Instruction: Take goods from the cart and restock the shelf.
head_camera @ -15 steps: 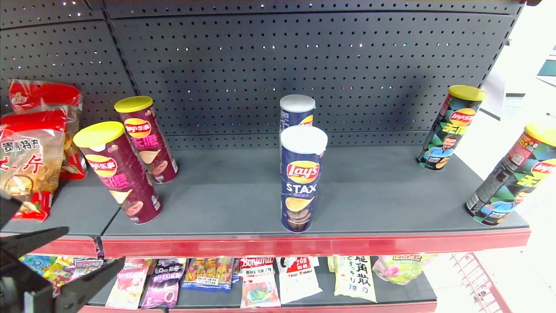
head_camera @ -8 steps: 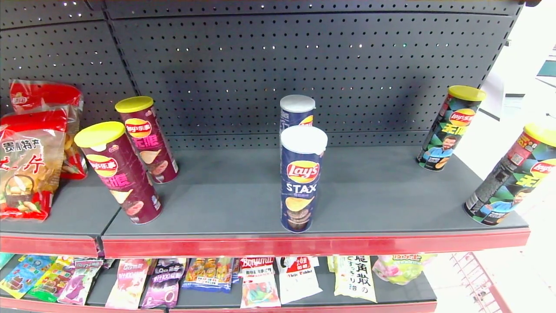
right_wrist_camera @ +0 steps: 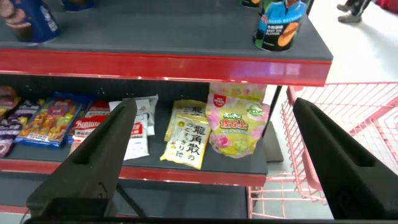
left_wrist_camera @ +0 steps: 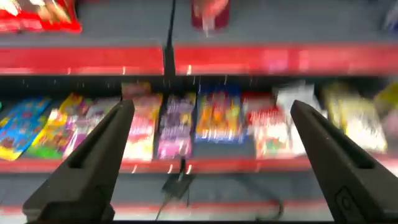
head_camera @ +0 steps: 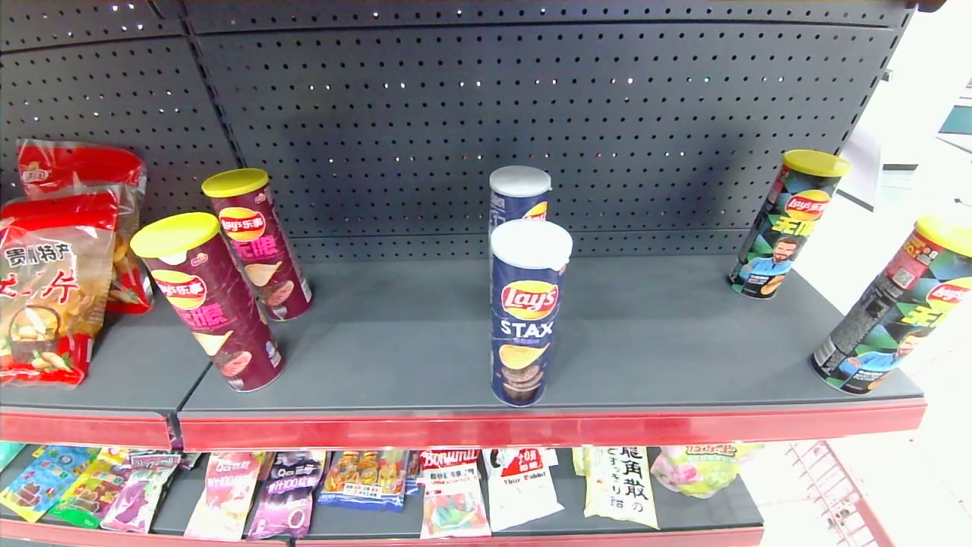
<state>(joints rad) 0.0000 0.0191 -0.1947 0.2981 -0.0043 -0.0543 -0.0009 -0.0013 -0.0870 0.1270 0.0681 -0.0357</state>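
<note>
The grey shelf with a red front edge holds two blue chip cans in the middle, one behind the other. Two maroon cans with yellow lids lean at the left. Two green-and-black cans stand at the right, the nearer one at the shelf's corner. My left gripper is open and holds nothing, level with the lower shelf's snack bags. My right gripper is open and holds nothing, facing the shelf's right end. The pink wire cart stands just right of the shelf.
Red snack bags fill the shelf's far left. Flat snack packets line the lower shelf. Bare shelf room lies between the maroon and blue cans and between the blue and green cans. A perforated back panel closes the rear.
The left gripper, seen at the head view's lower left one second ago, has dropped out of that view. The cans and the shelf have not moved.
</note>
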